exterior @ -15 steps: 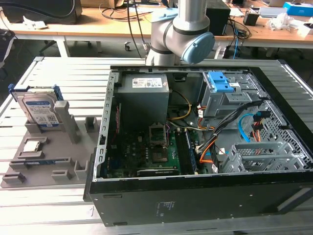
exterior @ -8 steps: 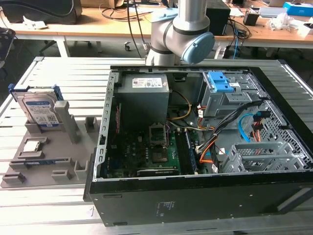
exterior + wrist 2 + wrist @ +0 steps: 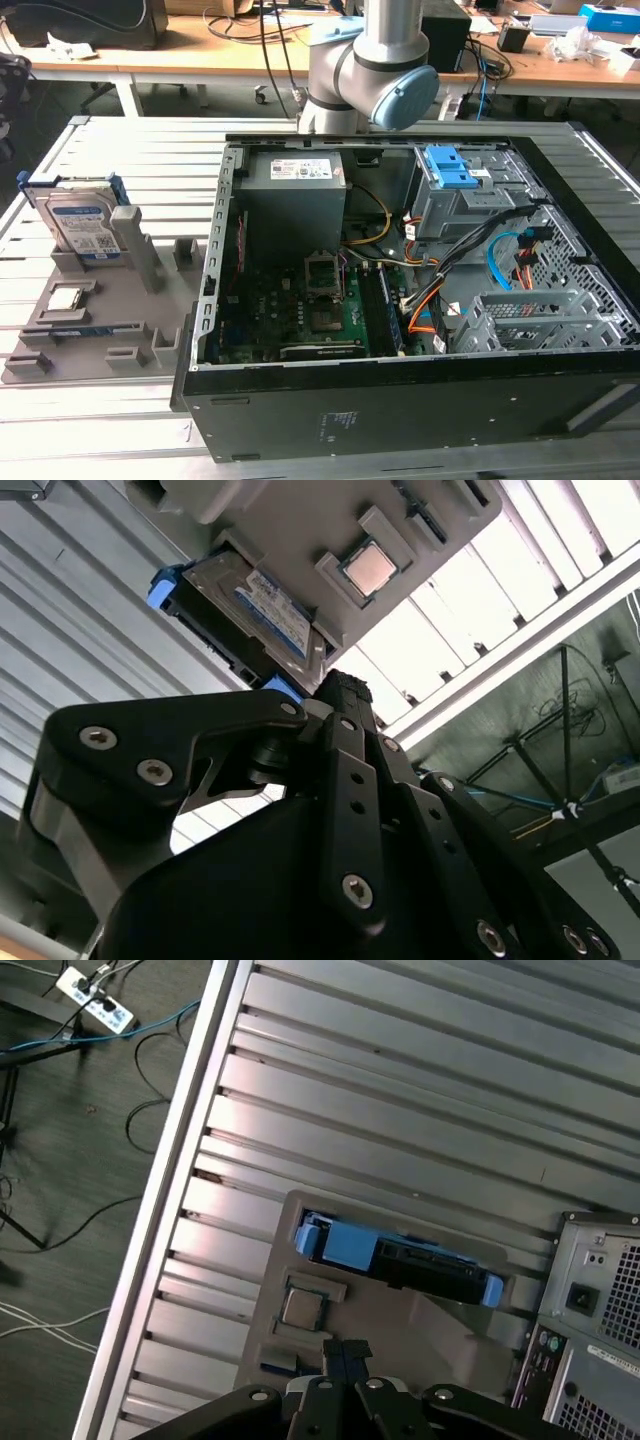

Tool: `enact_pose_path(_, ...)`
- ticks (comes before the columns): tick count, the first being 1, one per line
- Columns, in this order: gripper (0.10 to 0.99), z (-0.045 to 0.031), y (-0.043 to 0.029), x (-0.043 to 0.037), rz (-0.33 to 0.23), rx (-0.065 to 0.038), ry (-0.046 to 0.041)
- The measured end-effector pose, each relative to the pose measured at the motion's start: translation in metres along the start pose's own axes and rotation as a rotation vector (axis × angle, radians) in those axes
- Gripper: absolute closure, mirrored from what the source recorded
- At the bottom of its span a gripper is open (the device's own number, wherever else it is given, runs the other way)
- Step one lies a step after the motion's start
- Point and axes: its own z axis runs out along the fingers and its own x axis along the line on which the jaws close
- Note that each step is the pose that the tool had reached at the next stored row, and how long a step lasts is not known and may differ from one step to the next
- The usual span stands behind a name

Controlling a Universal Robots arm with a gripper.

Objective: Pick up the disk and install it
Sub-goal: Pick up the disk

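One flat silver disk (image 3: pixel 82 222), blue-framed

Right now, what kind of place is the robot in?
Probably a robotics lab or workshop: an opened computer case sits on a slatted metal table, and desks strewn with cables stand behind the robot arm.

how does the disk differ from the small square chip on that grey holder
The disk stands on edge in the grey holder; the chip lies flat. The disk is larger and rectangular; the chip is small and square. The disk has a blue frame and label; the chip is bare metal. Both sit on that holder.
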Motion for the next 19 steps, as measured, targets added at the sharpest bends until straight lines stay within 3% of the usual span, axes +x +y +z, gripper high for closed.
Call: enact_pose_path(19, 0.984, 0.0000, 0.0000, 0.0000, -0.229, -0.006, -0.0028)
